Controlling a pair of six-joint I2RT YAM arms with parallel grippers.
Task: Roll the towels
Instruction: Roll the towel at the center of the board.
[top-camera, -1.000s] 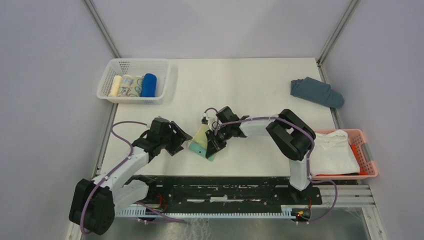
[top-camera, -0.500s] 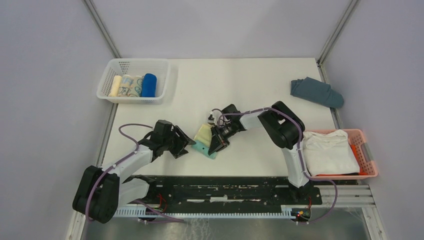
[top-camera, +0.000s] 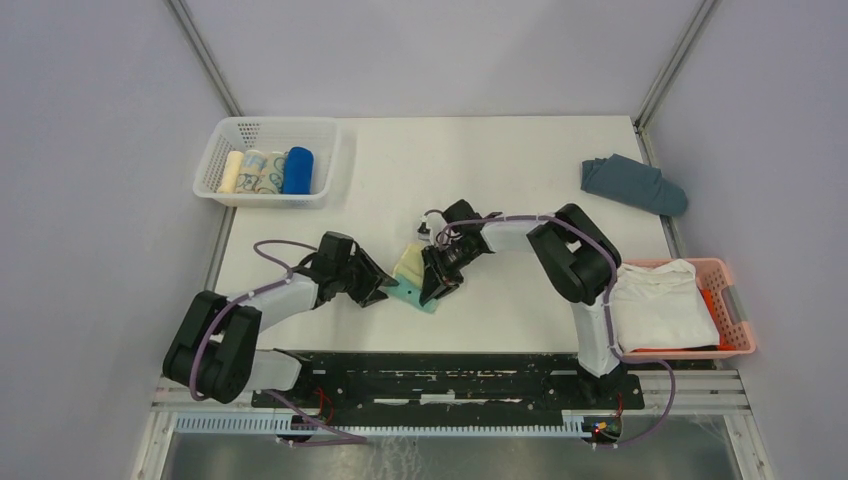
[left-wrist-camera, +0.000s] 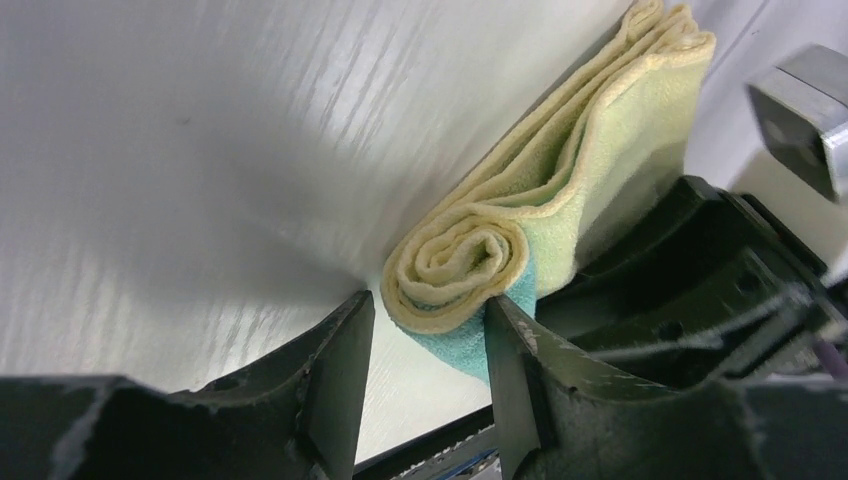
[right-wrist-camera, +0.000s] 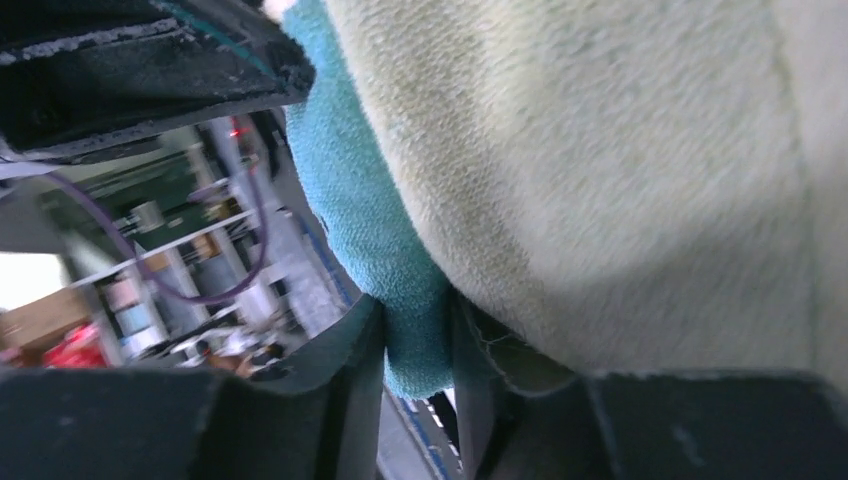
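The pale yellow towel with teal patches (top-camera: 409, 274) lies partly rolled at the table's near middle. In the left wrist view its rolled end (left-wrist-camera: 462, 262) sits just ahead of my open left gripper (left-wrist-camera: 430, 305), one fingertip on each side, the right finger touching the teal part. My left gripper (top-camera: 378, 289) is at the towel's left end. My right gripper (top-camera: 437, 281) is at its right side, shut on a teal edge of the towel (right-wrist-camera: 372, 215). The royal blue towel (top-camera: 297, 170) lies rolled in the white basket (top-camera: 270, 127).
The white basket at the back left also holds three pale rolled towels (top-camera: 252, 172). A slate grey-blue cloth (top-camera: 633, 184) lies at the back right. A pink basket (top-camera: 737, 312) with a white cloth (top-camera: 655, 305) stands at the right edge.
My left gripper has moved right, up to the rolled end of the yellow towel. My right gripper has stayed shut on the towel, which now lies slightly farther right and back.
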